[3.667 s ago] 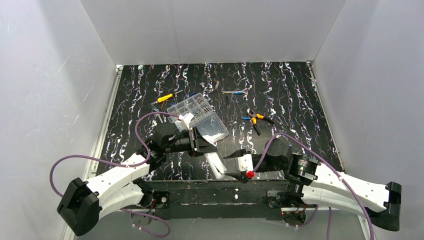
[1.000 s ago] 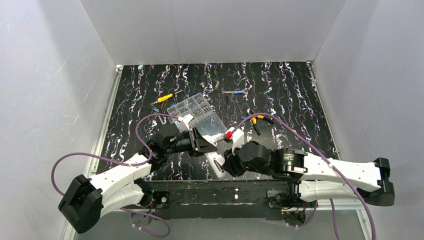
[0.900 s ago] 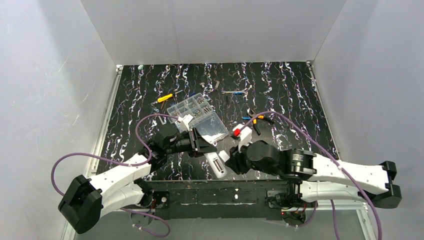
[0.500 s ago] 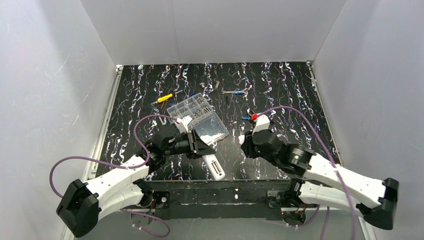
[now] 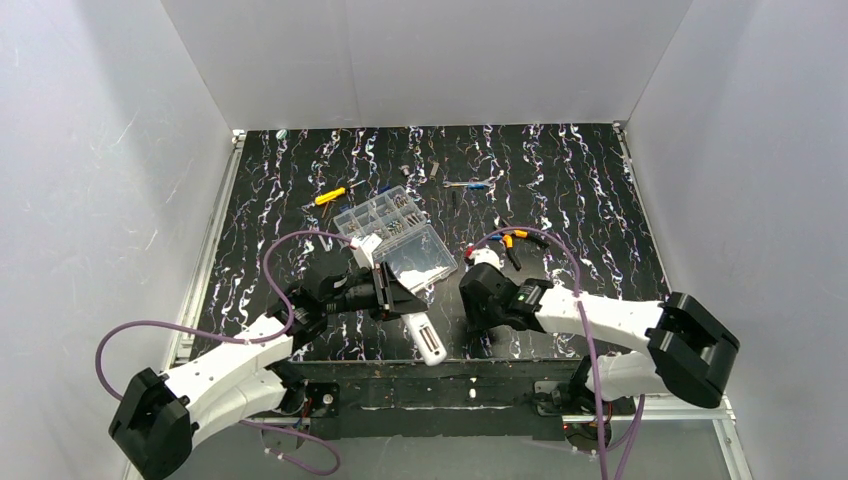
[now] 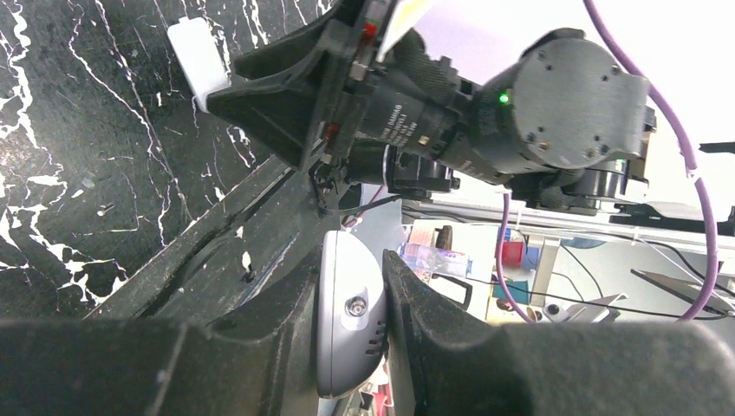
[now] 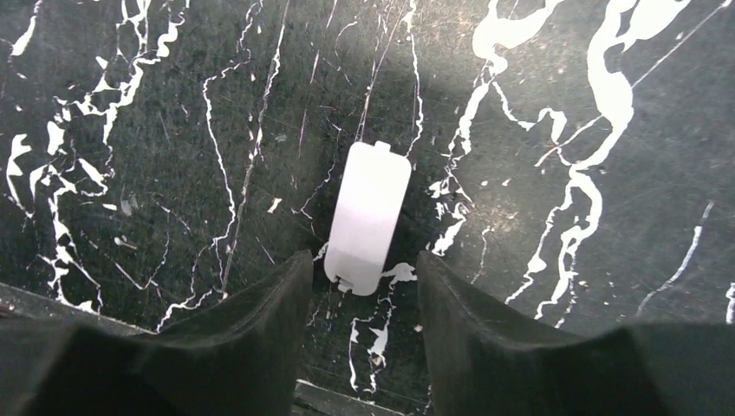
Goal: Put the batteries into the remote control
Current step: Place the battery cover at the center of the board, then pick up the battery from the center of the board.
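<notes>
My left gripper (image 5: 400, 305) is shut on the white remote control (image 5: 428, 340) and holds it near the table's front edge, its long recess facing up. In the left wrist view the remote's rounded grey end (image 6: 347, 321) sits clamped between the fingers (image 6: 399, 286). My right gripper (image 5: 480, 318) is open just right of the remote, pointing down at the table. In the right wrist view its fingers (image 7: 286, 286) straddle the near end of the small white cover piece (image 7: 368, 217), which lies flat. No blue batteries show clearly in any view.
A clear compartment box (image 5: 395, 232) with its lid open stands behind the left gripper. Orange-handled pliers (image 5: 515, 240) lie behind the right wrist. A yellow-handled screwdriver (image 5: 328, 196) and a blue-handled tool (image 5: 470, 185) lie farther back. The table's front edge (image 5: 440, 368) is close.
My right arm left the remote, swung back, then came down over the white cover piece to the remote's right. My left gripper shifted the remote slightly toward the front edge.
</notes>
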Motion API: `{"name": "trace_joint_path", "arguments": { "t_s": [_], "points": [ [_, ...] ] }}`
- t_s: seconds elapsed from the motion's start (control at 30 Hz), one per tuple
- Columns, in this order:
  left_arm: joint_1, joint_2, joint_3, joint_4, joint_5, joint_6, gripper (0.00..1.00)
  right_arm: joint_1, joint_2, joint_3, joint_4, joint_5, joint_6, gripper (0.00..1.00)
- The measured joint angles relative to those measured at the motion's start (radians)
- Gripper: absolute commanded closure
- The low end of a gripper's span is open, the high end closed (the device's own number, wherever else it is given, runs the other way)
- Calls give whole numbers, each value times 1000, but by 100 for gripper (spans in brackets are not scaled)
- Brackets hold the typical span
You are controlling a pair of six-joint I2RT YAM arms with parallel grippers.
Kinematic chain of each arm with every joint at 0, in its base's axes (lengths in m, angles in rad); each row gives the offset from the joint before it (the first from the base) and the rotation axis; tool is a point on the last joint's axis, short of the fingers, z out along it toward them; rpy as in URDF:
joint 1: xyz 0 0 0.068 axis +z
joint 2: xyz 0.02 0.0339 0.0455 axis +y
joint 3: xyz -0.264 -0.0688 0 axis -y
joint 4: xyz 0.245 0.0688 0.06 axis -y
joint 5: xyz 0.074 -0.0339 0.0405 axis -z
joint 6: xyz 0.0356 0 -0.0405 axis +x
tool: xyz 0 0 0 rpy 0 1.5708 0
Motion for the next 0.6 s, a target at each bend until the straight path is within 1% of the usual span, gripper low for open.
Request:
{"name": "trace_joint_path", "arguments": {
  "t_s": [0.07, 0.13, 0.27, 0.4, 0.5, 0.6],
  "points": [
    [0, -9, 0, -6, 0, 3, 100, -1, 31, 0, 15, -10, 5, 33],
    [0, -22, 0, -16, 0, 4, 100, -3, 57, 0, 21, -18, 5, 29],
    [0, -46, 0, -36, -1, 12, 100, -8, 66, 37, -10, -25, -1, 26],
    [0, -63, 0, -67, -1, 21, 100, -50, 22, 122, -66, -24, -18, 32],
    [0, -76, 0, -86, -1, 28, 100, -146, -32, 202, -84, -28, -8, 36],
    [0, -86, 6, -104, -1, 27, 100, -249, -48, 264, -90, -32, 64, 38]
  ]
}}
